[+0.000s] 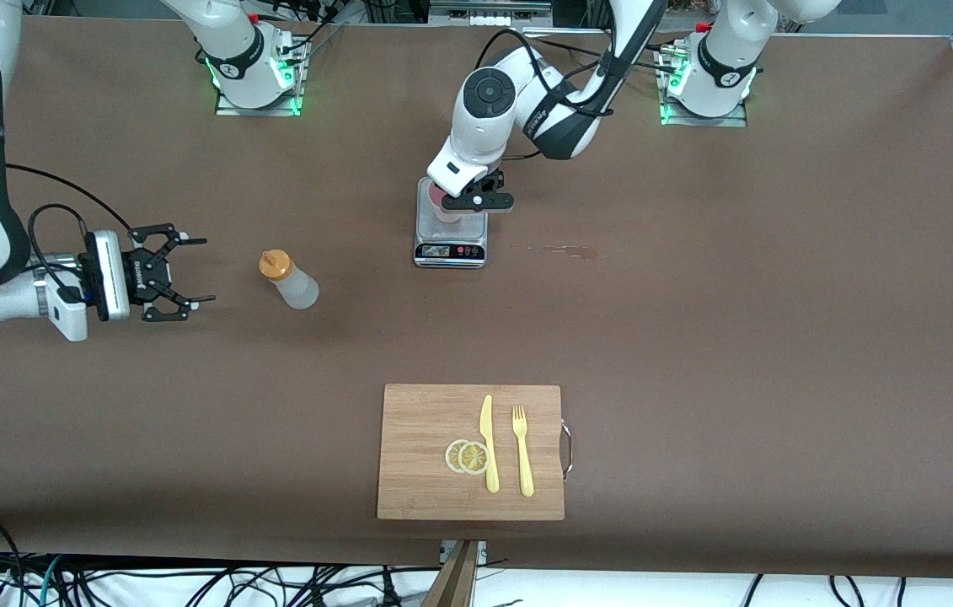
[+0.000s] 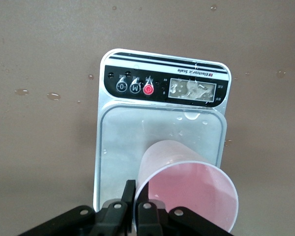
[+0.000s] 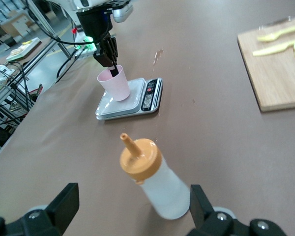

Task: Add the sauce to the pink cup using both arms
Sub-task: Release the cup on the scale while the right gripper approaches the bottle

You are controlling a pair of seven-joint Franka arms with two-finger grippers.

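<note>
Your left gripper is clamped on the pink cup rim, cup tilted on the scale. Your right gripper sits jaws wide apart, holding nothing, just beside the sauce, which stands upright, nozzle up, on the brown table toward the right arm's end.

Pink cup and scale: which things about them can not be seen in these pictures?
- Front view: the left gripper and its wrist cover most of the pink cup.
- Scale display: droplets blur its reading in the left wrist view; too small in the others.
- Cup's base: tilted, touching or lifted unclear.
</note>
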